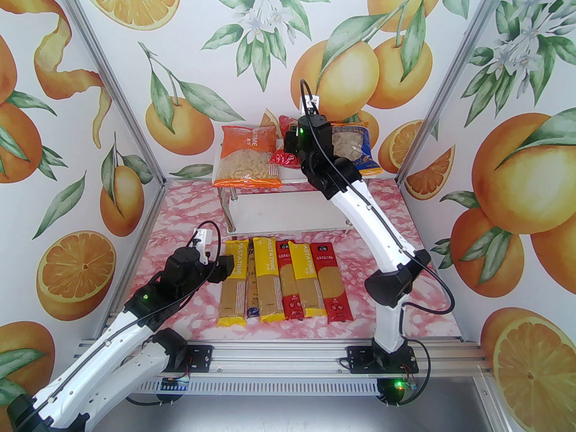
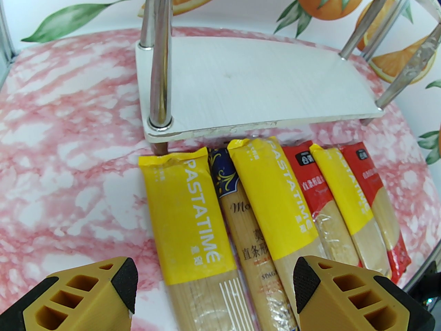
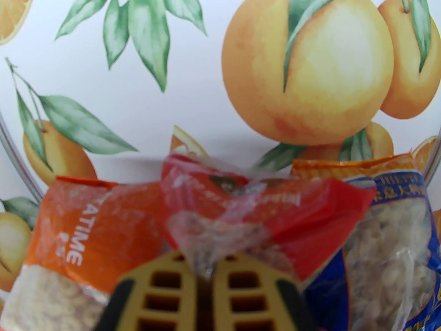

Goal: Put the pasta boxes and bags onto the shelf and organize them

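"PASTATIME" runs in white along the three yellow pasta boxes [image 2: 186,212] and the orange bag [image 1: 245,160]. The dark blue box [image 2: 241,219] reads "SPAG…", and the red boxes [image 2: 308,184] carry Chinese characters. All six lie side by side on the desk [image 2: 69,133] just in front of the shelf [image 2: 255,91]. The left gripper [image 2: 214,281] hangs wide open over the leftmost yellow and dark blue boxes. On the shelf's top board, the right gripper [image 3: 205,271] pinches the red bag [image 3: 275,198], which lies between the orange bag and the blue bag [image 3: 386,247].

I can read "PASTATIME" on the three yellow packs [image 2: 193,212] and the orange bag [image 1: 245,155]; the dark blue pack [image 2: 251,226] shows "SPAG".
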`<state>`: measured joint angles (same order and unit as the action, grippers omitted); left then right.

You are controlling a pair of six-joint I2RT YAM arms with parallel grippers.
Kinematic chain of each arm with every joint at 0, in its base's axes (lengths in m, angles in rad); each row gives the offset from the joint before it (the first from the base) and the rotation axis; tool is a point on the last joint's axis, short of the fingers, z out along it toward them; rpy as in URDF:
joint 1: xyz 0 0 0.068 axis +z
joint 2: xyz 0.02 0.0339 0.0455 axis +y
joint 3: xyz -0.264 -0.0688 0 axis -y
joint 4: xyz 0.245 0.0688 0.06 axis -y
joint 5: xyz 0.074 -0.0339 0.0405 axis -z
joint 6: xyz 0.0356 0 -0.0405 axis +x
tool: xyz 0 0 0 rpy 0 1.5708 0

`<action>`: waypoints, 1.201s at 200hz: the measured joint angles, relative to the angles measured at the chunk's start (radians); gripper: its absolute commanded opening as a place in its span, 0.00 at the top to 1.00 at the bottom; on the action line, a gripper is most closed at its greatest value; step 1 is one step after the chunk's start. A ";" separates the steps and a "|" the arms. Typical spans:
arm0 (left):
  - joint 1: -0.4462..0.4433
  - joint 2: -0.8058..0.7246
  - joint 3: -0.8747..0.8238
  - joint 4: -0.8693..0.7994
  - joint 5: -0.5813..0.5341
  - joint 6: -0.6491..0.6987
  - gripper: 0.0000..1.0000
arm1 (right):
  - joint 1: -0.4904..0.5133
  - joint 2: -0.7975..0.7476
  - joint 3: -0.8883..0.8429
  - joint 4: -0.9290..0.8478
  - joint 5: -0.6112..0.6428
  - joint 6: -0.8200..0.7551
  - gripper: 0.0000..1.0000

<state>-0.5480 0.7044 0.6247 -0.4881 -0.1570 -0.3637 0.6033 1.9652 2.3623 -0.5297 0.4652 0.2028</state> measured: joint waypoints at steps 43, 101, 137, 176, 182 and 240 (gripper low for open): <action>0.003 -0.004 0.000 -0.003 0.001 0.000 0.21 | -0.027 0.000 -0.012 -0.028 -0.063 0.031 1.00; 0.011 -0.004 0.000 -0.007 0.003 0.002 0.21 | -0.057 0.000 -0.057 -0.070 -0.179 0.043 0.97; 0.011 -0.002 0.000 -0.007 0.008 0.003 0.21 | -0.064 -0.003 -0.068 -0.083 -0.212 0.034 0.59; 0.011 0.000 0.000 -0.006 0.008 0.003 0.20 | -0.068 -0.030 -0.120 -0.095 -0.240 0.024 0.29; 0.011 0.002 0.000 -0.007 0.008 0.003 0.20 | -0.068 -0.040 -0.133 -0.095 -0.241 0.024 0.27; 0.012 0.002 0.000 -0.008 0.008 0.003 0.19 | -0.085 -0.130 -0.226 -0.051 -0.257 0.037 0.20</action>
<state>-0.5358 0.7067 0.6247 -0.4961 -0.1493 -0.3603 0.5186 1.8351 2.1365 -0.5804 0.2077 0.2401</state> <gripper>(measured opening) 0.806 0.812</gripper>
